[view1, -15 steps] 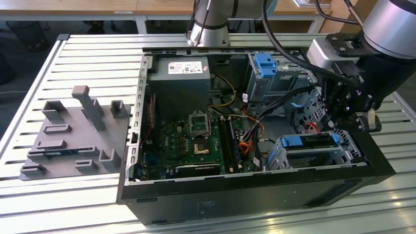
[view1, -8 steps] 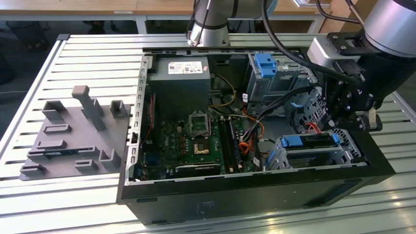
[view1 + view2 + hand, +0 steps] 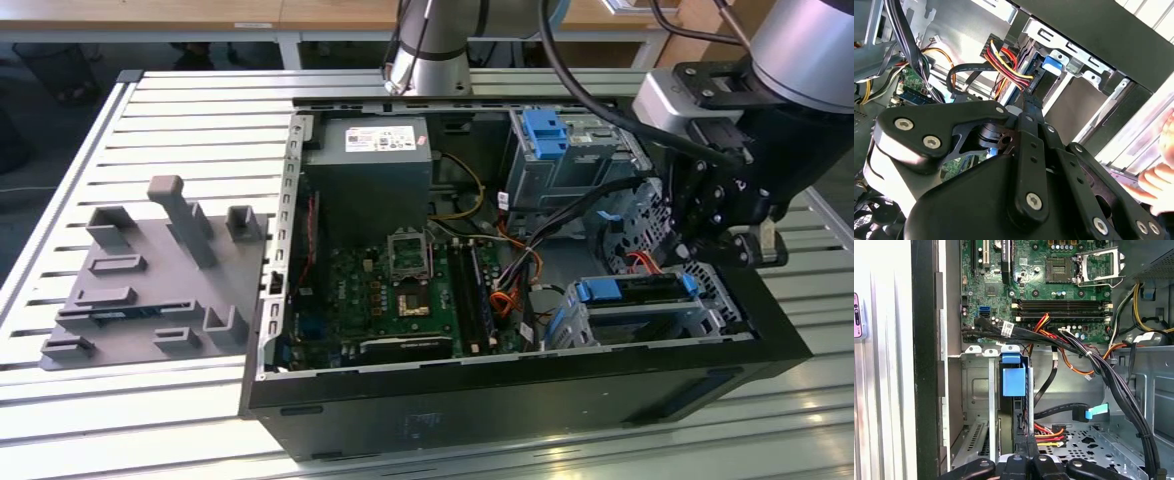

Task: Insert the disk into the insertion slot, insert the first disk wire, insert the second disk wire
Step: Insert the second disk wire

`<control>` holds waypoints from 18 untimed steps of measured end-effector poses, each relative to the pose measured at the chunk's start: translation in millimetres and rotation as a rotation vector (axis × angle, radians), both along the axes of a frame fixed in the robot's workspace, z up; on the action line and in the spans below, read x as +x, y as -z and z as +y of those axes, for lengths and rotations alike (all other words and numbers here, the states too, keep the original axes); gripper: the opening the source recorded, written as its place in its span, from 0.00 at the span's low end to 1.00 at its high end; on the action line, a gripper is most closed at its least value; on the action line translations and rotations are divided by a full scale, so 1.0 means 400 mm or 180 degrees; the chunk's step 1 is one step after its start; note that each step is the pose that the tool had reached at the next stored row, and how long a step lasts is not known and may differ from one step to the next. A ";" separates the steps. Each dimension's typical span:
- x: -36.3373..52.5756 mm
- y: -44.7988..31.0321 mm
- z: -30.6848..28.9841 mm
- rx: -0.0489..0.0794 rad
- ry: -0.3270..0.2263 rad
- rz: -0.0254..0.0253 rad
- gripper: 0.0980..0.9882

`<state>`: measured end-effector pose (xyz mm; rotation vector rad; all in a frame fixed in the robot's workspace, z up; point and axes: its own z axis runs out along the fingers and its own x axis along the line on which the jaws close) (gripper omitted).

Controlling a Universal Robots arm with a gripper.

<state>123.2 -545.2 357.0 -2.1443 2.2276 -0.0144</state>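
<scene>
The disk (image 3: 638, 292), silver in a bright blue carrier, lies inside the insertion slot (image 3: 707, 318), a low perforated silver cage at the case's front corner on the exterior view's right. In both wrist views the carrier's blue tab (image 3: 1014, 381) (image 3: 1054, 62) shows at the cage mouth. My gripper (image 3: 737, 252) hangs just above the disk's end. Its fingers (image 3: 1026, 107) are shut on the black connector of a disk wire (image 3: 1009, 62) with red, yellow and black strands, right against the disk's end. The same wire (image 3: 1046, 434) runs up to my gripper (image 3: 1023, 440). A black flat cable with a blue tag (image 3: 1096, 411) lies loose nearby.
The open computer case (image 3: 534, 390) lies on a slatted table (image 3: 134, 120). A taller grey cage with a blue tab (image 3: 547, 130) stands behind the slot. Thick black cable bundles (image 3: 1114, 380) cross beside my gripper. A grey fixture block (image 3: 147, 280) sits at the exterior view's left. A person's hand (image 3: 1154, 182) is near the case wall.
</scene>
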 end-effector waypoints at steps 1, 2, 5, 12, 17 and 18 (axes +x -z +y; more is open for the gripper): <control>0.000 -0.001 0.000 0.0000 0.0000 0.0000 0.01; 0.000 -0.002 0.000 0.0000 0.0000 0.0000 0.01; 0.000 -0.004 0.000 0.0000 0.0000 0.0000 0.01; 0.000 -0.011 0.000 0.0000 0.0000 0.0001 0.01; 0.000 -0.018 0.000 0.0000 0.0000 0.0003 0.01; 0.000 -0.019 0.000 0.0000 0.0000 0.0003 0.01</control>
